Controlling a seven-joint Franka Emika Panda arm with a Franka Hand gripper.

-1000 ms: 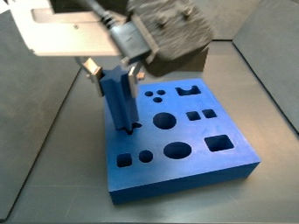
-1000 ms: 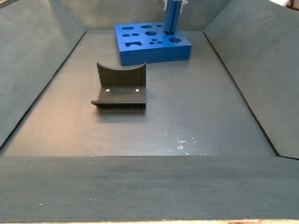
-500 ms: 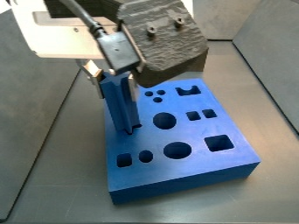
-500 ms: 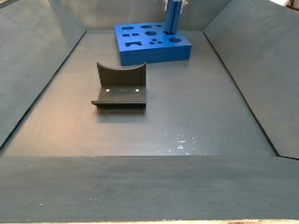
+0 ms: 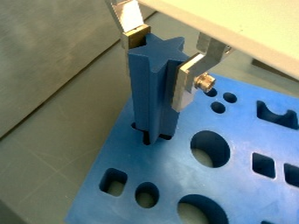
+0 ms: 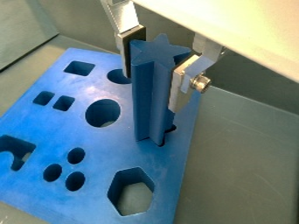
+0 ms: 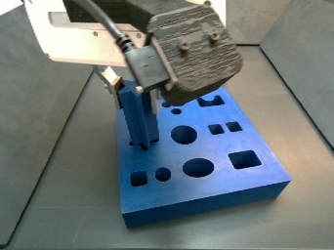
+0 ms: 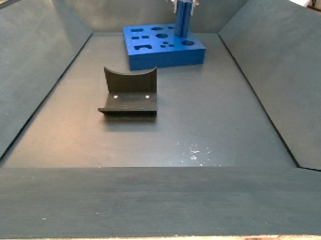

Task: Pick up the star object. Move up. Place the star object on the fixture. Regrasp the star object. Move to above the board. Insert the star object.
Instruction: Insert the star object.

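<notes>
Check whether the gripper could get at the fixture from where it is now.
Probably not at once: the gripper is shut on the star object, upright just over its hole in the board. The fixture stands apart on open floor, with nothing on or around it.

Star object (image 5: 152, 92): matt bright-blue plastic, faint layered grain on ridged sides. Board (image 6: 70, 131): same matt blue plastic, smooth top, cutouts dark inside. Gripper (image 5: 160, 61) over board, clamped on star object's upper end; fingers (image 6: 184, 83) flat brushed silver metal, dark matt pads, small brass-looking screw on one. Fixture (image 8: 128, 94): very dark grey, dull sheen. Floor (image 8: 189, 141): grey, smooth, slightly glossy, pale specks.
</notes>
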